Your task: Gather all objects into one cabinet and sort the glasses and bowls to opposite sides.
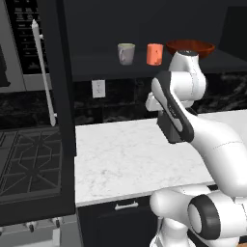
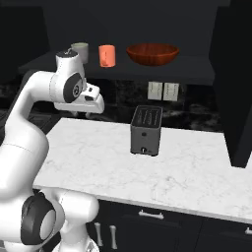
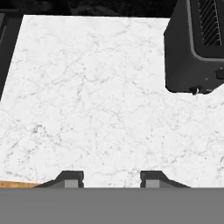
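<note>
End effector point(image 3: 111, 177) hangs over the white marble surface point(image 3: 87, 100), looking down at bare stone; its two finger tips stand apart with nothing between them. A dark toaster point(image 3: 197, 48) sits off to one side of its line of sight.

On the cabinet shelf point(image 2: 197, 66), in a row: grey cup point(image 2: 80, 51), then orange cup point(image 2: 107, 55) just beside it, then bowl point(image 2: 152, 53) a little further along. All three upright. Cups are grouped toward one end, bowl toward the other, so the sorting looks largely in place for what is on view. Cabinet door point(image 1: 60, 96) stands swung open, its long silver handle point(image 1: 42, 72) facing the left base camera.

Step in hand, as I judge it: between objects. The arm is folded back at shelf height with an empty end effector, which reads as either a retreat from the shelf or a search for a further piece. I cannot tell whether anything remains to fetch; none is on the surface here.

Next move, if one more cup is due: locate it, take it by the rim or wall, lift clear of the shelf edge and set it on the cup side, away from the bowl. Main risk is knocking the standing cups on the way in.
</note>
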Robot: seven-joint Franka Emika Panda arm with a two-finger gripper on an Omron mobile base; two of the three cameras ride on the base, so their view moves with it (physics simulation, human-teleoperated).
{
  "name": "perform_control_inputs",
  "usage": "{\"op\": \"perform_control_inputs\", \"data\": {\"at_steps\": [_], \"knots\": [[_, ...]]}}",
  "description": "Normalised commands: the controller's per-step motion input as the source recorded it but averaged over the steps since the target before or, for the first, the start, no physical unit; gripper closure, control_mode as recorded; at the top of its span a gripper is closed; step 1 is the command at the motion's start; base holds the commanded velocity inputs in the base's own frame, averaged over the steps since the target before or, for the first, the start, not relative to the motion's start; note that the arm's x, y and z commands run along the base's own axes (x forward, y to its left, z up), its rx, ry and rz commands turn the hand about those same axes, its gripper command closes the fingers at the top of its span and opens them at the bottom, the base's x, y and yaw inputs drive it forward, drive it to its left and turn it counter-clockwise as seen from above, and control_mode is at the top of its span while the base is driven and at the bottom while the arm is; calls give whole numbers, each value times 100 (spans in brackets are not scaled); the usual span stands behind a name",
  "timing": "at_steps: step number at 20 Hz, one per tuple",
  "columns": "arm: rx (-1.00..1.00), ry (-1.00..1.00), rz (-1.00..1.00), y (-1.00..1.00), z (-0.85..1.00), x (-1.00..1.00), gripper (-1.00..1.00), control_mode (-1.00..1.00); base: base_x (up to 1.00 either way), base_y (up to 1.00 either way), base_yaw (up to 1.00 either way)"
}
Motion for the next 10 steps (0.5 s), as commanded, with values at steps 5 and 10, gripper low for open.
{"op": "perform_control_inputs", "data": {"at_steps": [5,10], "knots": [[0,0,0,0,0,-4,-100,100,-38,-6,0],[0,0,0,0,0,0,-100,100,-99,-21,0]]}}
